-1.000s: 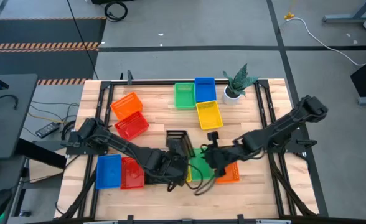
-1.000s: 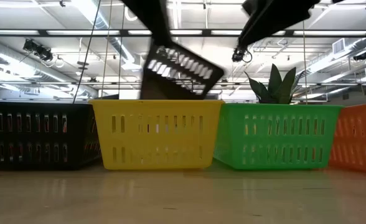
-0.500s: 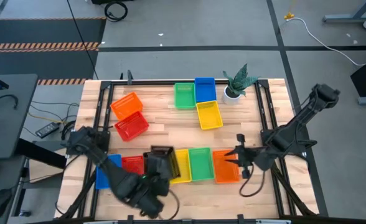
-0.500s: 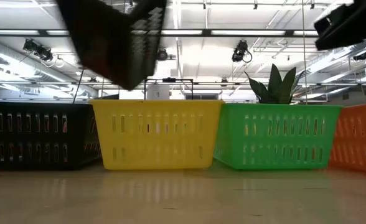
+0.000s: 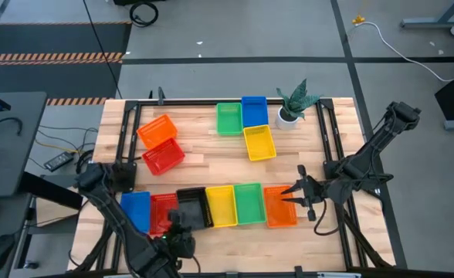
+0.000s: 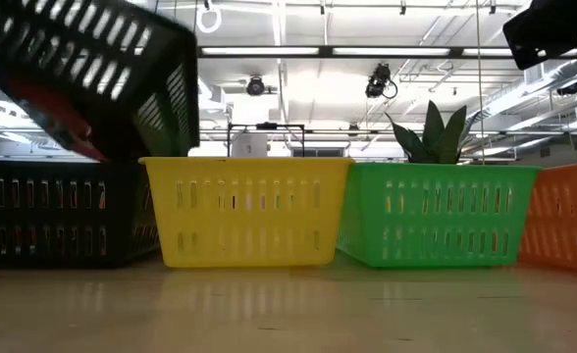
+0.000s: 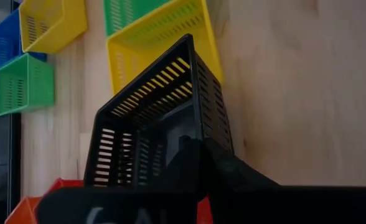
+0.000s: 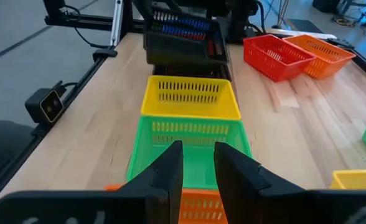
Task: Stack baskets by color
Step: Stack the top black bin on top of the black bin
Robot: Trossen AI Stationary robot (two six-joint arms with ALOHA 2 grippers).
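Note:
Along the near edge of the table stand a blue basket, a red, a yellow, a green and an orange. One black basket rests on the table left of the yellow one. A second black basket hangs tilted just above it, with my left gripper shut on it. My right gripper stands open beside the orange basket's right end, nothing between its fingers. My left gripper has the black basket by one end wall, the one nearest the table's front edge. The wall is pinched at its rim, one finger showing against the inside. The fingers slant down from the near side. The basket hangs lifted clear and tilted.
Farther back lie an orange basket, a red one, a green one, a blue one and a yellow one. A potted plant stands at the far right. Bare wood lies between the two rows.
My left gripper has carried the black basket from the table's middle toward the near left, ending over the black basket in the near row; the basket stayed lifted and tilted. My right gripper has drawn back from over the green basket toward the table's right edge.

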